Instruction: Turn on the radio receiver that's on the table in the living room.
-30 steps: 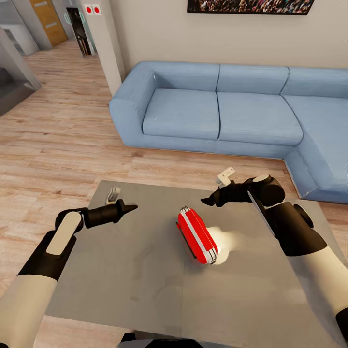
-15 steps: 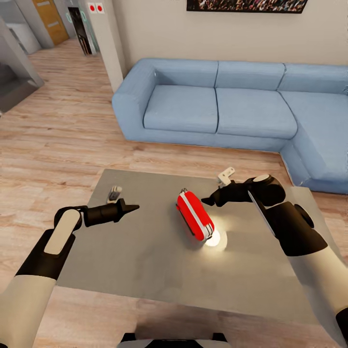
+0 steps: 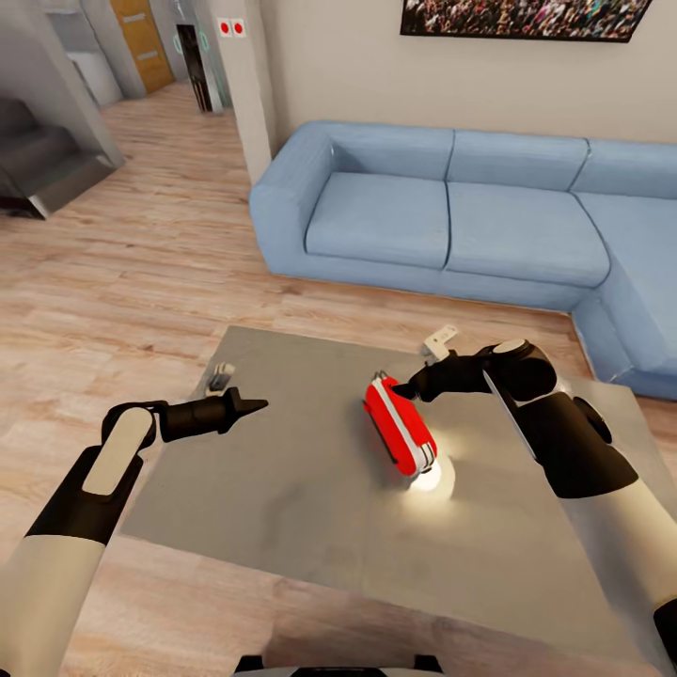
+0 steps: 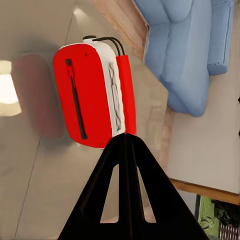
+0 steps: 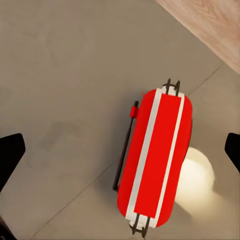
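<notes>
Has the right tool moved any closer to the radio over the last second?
Yes. In the head view, the right tool has closed leftward on the radio receiver, from a clear gap to just beside its far end. I cannot tell whether they touch.

Head high; both wrists near radio receiver (image 3: pixel 401 437).

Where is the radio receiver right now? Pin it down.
In the head view, the radio receiver stands on the table, right of centre, just below the right gripper, with the blue sofa beyond.

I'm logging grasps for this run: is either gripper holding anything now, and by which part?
Nothing is held. The small red radio with white stripes stands free on the glossy grey table; right gripper open, left gripper shut, empty.
</notes>
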Controlling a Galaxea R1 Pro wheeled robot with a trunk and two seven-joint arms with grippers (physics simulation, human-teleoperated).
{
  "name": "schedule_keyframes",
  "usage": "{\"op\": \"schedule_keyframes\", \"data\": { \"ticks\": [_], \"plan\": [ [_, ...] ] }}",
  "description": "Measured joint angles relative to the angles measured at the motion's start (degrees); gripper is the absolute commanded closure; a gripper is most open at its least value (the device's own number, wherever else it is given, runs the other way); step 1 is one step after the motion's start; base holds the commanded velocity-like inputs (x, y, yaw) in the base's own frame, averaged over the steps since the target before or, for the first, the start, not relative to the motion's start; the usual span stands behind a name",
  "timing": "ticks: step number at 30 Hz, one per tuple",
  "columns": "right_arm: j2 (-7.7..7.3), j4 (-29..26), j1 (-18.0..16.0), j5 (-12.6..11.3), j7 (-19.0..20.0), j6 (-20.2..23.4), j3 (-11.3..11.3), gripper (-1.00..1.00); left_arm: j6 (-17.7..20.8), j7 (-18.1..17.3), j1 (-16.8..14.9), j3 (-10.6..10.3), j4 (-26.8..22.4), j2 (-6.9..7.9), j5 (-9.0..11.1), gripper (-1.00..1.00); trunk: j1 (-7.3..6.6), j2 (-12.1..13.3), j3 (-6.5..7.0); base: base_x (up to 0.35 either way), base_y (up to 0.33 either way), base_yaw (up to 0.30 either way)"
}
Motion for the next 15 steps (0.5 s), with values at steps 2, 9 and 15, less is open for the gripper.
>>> {"op": "schedule_keyframes", "data": {
  "ticks": [2, 9, 15],
  "plan": [
    [0.0, 0.0, 0.0, 0.0, 0.0, 0.0, 0.0, -1.0, 0.0, 0.0, 0.0, 0.0, 0.0, 0.01, 0.0, 1.0, 0.0, 0.0, 0.14, 0.0, 0.0, 0.129],
    [-0.03, 0.0, 0.0, 0.0, 0.0, 0.0, 0.0, -1.0, 0.0, 0.0, 0.0, 0.1, 0.2, 0.09, 0.0, 1.0, 0.0, 0.0, 0.39, 0.0, 0.0, 0.023],
    [-0.67, 0.0, -0.1, -0.1, 0.0, 0.0, -0.1, -1.0, 0.1, -0.1, 0.0, 0.2, 0.2, 0.16, 0.0, 1.0, 0.0, 0.0, 0.89, 0.0, 0.0, 0.0]
  ]
}}
